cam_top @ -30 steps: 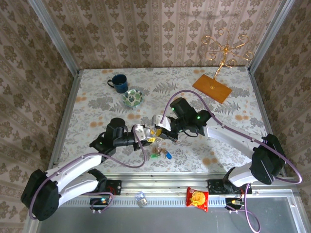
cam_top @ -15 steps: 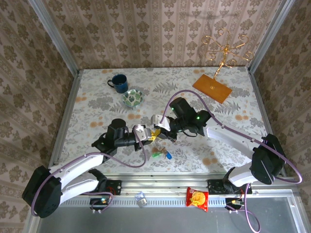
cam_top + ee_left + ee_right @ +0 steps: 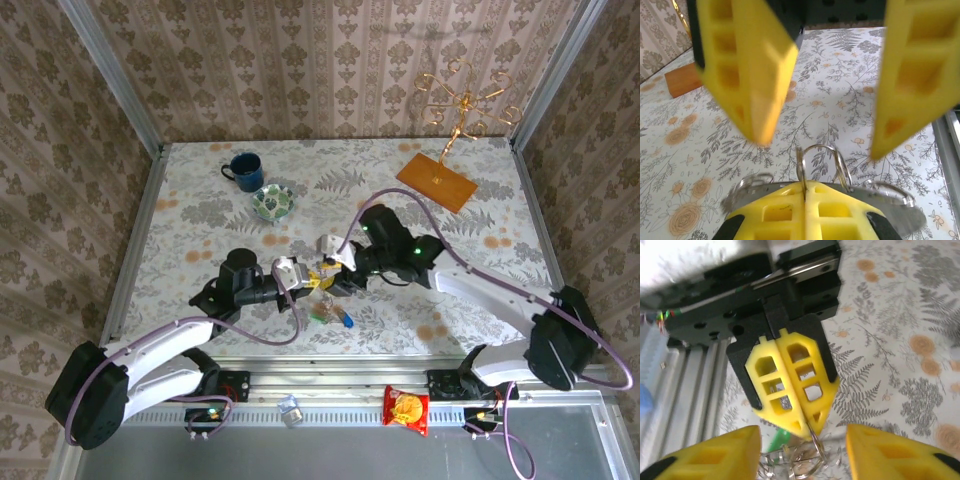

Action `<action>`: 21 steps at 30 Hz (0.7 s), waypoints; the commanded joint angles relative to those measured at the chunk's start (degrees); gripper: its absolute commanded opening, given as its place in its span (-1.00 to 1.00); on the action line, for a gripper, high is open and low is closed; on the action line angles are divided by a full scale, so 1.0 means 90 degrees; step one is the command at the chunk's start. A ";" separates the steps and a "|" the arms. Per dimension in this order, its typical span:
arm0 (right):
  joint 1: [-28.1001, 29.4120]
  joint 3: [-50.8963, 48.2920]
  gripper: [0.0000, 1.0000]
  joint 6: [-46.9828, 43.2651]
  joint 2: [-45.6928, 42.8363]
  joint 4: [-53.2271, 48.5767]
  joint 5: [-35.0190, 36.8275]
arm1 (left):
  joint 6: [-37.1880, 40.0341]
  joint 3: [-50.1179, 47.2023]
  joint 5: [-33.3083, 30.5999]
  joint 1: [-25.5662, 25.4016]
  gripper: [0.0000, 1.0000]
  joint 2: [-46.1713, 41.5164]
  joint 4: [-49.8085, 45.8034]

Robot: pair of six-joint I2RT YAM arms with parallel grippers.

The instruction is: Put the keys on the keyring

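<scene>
Bright, even light; nearest yellow fingers (image 3: 745, 65) blurred.

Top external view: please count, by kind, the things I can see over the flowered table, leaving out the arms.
Mug: 1
Bowl: 1
Gold stand: 1
Keys: 2, the green-tag key and the blue-tag key
Total: 5

Thin grey keyring (image 3: 892, 201) clamped in left gripper (image 3: 805, 191); green-tagged, blue-tagged keys (image 3: 343, 319) just beside.

keyring (image 3: 897, 207) is mostly tucked behind the left gripper (image 3: 805, 189)'s pinched fingertips; keys (image 3: 800, 463) just below them look blurry and edge-clipped.
</scene>
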 commanded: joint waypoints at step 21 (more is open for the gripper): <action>-0.0008 -0.0700 -0.08 0.1142 -0.0054 0.0844 0.0025 | -0.0205 -0.0146 -0.0785 -0.0347 -1.00 -0.0177 0.0278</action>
